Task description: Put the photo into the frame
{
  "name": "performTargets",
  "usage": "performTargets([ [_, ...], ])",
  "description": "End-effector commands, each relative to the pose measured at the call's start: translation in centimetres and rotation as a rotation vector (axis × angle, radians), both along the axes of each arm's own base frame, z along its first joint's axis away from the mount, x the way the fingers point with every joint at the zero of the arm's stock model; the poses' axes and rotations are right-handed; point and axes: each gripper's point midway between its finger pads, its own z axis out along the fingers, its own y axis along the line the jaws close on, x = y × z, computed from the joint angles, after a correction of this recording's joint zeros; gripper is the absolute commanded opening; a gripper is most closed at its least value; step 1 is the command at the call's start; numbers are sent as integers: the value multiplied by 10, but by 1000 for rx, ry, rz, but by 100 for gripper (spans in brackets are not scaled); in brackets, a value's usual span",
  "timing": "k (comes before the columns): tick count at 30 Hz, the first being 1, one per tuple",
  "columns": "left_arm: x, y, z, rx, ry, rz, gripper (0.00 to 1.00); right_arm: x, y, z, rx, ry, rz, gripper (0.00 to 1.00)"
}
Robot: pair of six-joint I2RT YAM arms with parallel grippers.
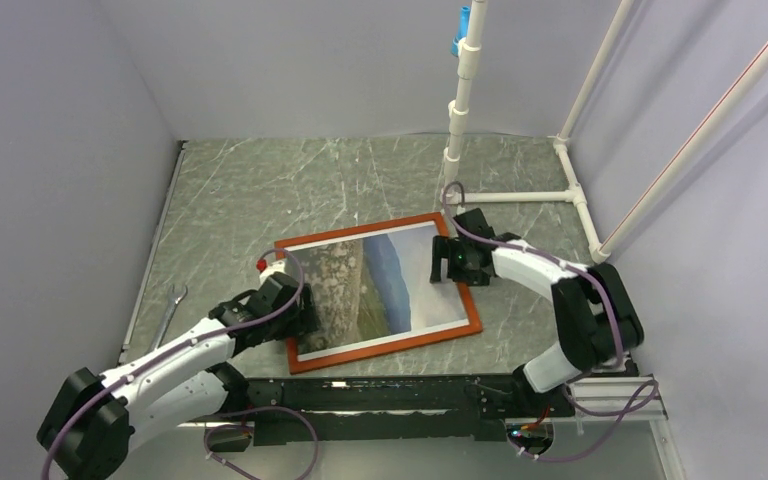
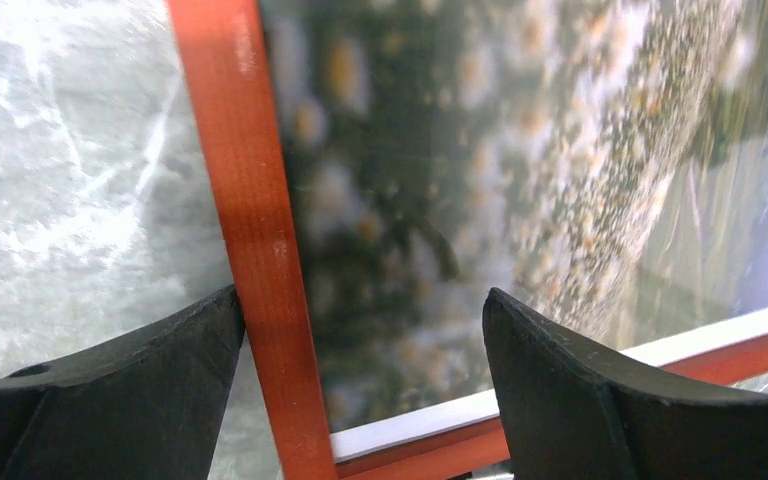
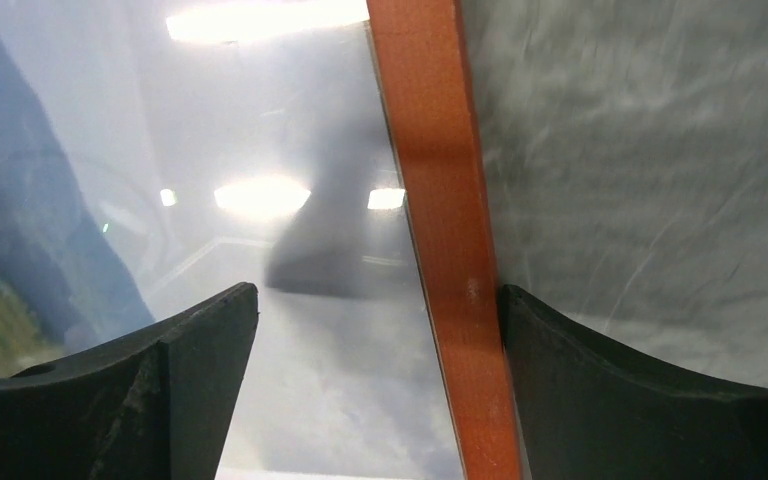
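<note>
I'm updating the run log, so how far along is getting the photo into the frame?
Done, by the look of it: the photo lies flat inside the frame, its white border against the wood. In hand: nothing. The left hand and the right hand each straddle a frame rail with jaws open, gripping nothing. Left: probably just turning the frame further on the table. The frame's back is hidden, so I cannot tell whether it is closed.

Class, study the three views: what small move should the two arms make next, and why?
Probably turn the frame further on the table. The photo already lies inside the frame, flat on the table, and the left gripper and right gripper each stand open astride a frame edge, holding nothing.
</note>
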Motion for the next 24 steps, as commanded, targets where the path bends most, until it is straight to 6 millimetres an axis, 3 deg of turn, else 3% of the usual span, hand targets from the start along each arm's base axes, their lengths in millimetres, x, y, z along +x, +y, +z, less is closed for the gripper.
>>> performTargets([
  [1, -49, -57, -5, -212, 172, -101, 89, 16, 59, 13, 112, 11, 129, 91],
  [3, -61, -69, -8, -215, 183, -129, 89, 31, 70, 19, 104, -21, 146, 92],
  [7, -80, -92, -7, -225, 199, -168, 89, 39, 83, 11, 51, -31, 165, 100],
  [12, -96, -103, -16, -145, 227, -211, 97, 45, 63, 12, -63, -70, 88, 100],
  [17, -100, -92, -25, -79, 250, -200, 99, 43, 27, 35, -155, -113, 5, 100],
  [21, -95, -77, -16, -29, 217, -166, 100, 34, 0, 57, -158, -137, -67, 100],
  [24, -90, -58, -6, 33, 187, -132, 99, 18, -9, 74, -111, -158, -108, 100],
])
